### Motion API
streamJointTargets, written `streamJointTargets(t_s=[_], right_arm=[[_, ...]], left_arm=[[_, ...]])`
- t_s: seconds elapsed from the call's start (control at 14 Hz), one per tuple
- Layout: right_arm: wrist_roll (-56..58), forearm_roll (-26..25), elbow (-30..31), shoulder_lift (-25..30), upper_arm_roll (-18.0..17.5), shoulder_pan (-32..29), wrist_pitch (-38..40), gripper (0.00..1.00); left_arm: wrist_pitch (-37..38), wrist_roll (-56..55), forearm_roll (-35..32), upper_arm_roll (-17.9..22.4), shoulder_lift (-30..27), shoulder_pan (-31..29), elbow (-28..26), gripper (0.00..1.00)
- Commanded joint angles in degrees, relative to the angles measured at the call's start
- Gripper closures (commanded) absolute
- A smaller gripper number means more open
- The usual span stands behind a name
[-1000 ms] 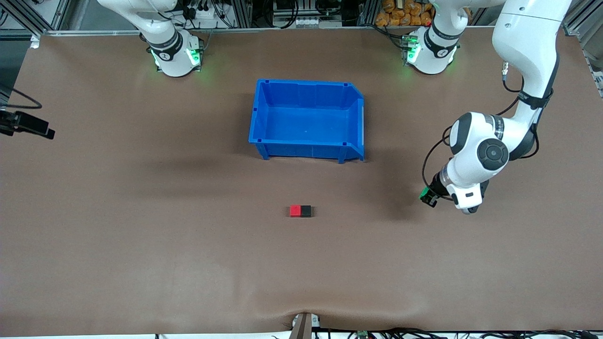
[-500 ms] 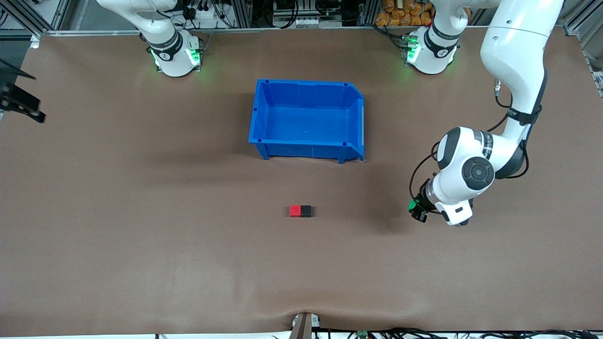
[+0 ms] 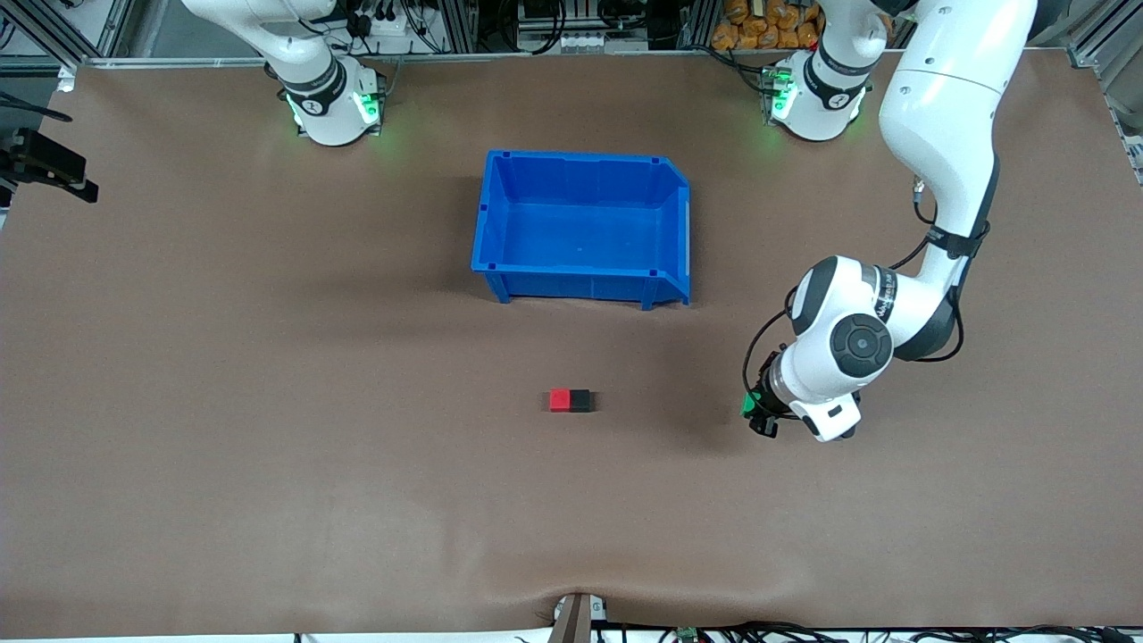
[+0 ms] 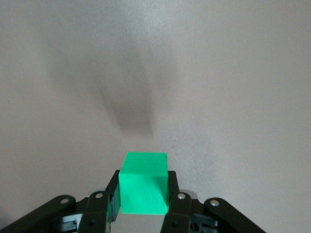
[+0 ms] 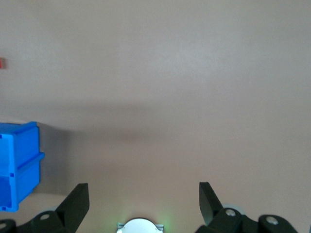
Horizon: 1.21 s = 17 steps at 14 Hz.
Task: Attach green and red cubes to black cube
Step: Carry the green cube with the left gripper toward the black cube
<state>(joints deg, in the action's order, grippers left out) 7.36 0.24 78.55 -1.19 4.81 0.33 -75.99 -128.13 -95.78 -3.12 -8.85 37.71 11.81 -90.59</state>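
A red cube (image 3: 560, 400) and a black cube (image 3: 580, 400) sit joined side by side on the brown table, nearer to the front camera than the blue bin. The black one is on the side toward the left arm's end. My left gripper (image 3: 757, 413) is shut on a green cube (image 3: 750, 404) and holds it well above the table, apart from the pair, toward the left arm's end. The left wrist view shows the green cube (image 4: 144, 182) between the fingers (image 4: 179, 206). My right gripper (image 3: 49, 165) hangs open and empty over the table's edge at the right arm's end.
A blue bin (image 3: 571, 156), empty, stands mid-table between the robots' bases and the cubes; its wall also shows in the right wrist view (image 5: 19, 160). A sliver of the red cube (image 5: 1, 62) shows at that view's edge.
My left arm has carried the green cube along the table toward the red and black pair. My right gripper has shifted a little at the table's end.
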Motion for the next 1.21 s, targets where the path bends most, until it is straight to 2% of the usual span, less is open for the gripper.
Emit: streamJointTargets(t_s=[0.0, 0.5, 0.71, 1.14], right_arm=[[0.3, 1.3, -3.9, -0.9, 0.0, -0.3, 1.2, 0.00], [0.7, 1.2, -3.5, -0.6, 1.1, -0.3, 1.7, 0.00], [0.7, 1.1, -3.4, -0.6, 1.1, -0.3, 1.9, 0.00], [0.7, 1.2, -3.4, -0.6, 1.2, -0.5, 1.9, 0.00]], left_arm=[[1.5, -3.0, 0.8, 0.1, 1.2, 1.3, 2.4, 1.00], [1.5, -12.2, 4.4, 0.1, 2.7, 3.7, 6.4, 1.00], [1.4, -16.8, 4.5, 0.1, 5.5, 6.0, 10.1, 1.00], [1.0, -23.1, 4.5, 0.4, 8.9, 10.2, 13.6, 1.00]])
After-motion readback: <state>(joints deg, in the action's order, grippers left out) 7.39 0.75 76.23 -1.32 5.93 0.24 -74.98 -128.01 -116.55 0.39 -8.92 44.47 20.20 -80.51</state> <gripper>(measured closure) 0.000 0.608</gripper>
